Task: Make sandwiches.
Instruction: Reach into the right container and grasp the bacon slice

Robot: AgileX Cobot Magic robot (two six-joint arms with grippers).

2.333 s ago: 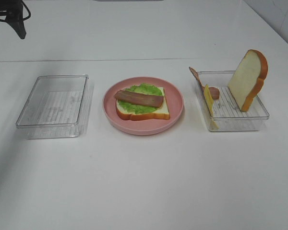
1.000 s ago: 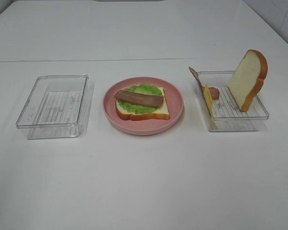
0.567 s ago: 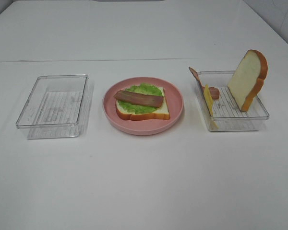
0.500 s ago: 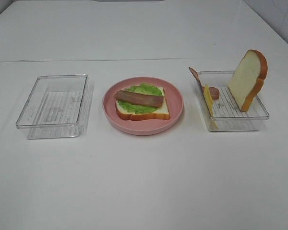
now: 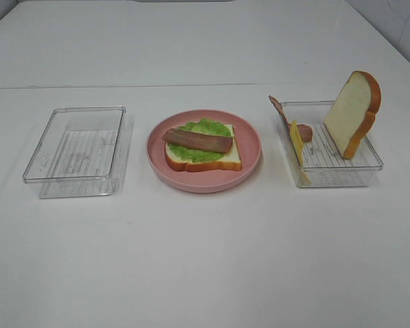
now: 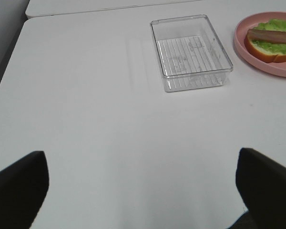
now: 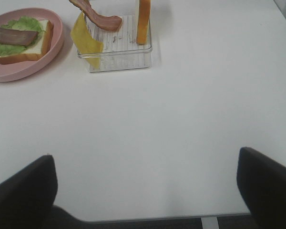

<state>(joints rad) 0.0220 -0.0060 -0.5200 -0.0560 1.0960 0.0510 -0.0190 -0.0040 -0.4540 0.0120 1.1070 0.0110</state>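
The open-faced sandwich (image 5: 203, 147) lies on the round pink plate (image 5: 205, 186) at the table's middle: one bread slice, green lettuce (image 5: 205, 127), one bacon strip (image 5: 198, 141). In the clear tray (image 5: 342, 167) to its right, a second bread slice (image 5: 353, 113) stands on edge, with a yellow cheese slice (image 5: 298, 142) and another bacon strip (image 5: 281, 111) leaning on the tray's left wall. Neither gripper shows in the high view. The left gripper (image 6: 143, 191) and right gripper (image 7: 143, 191) hover open over bare table, far from the food, holding nothing.
A second clear tray (image 5: 75, 179) stands left of the plate with nothing in it. The white table has a seam line running across behind the trays. The left wrist view shows this tray (image 6: 195, 76) and the table's edge beyond it.
A dark arm part that showed at the top left corner of the high view has left the picture. The food, plate and trays have not moved.
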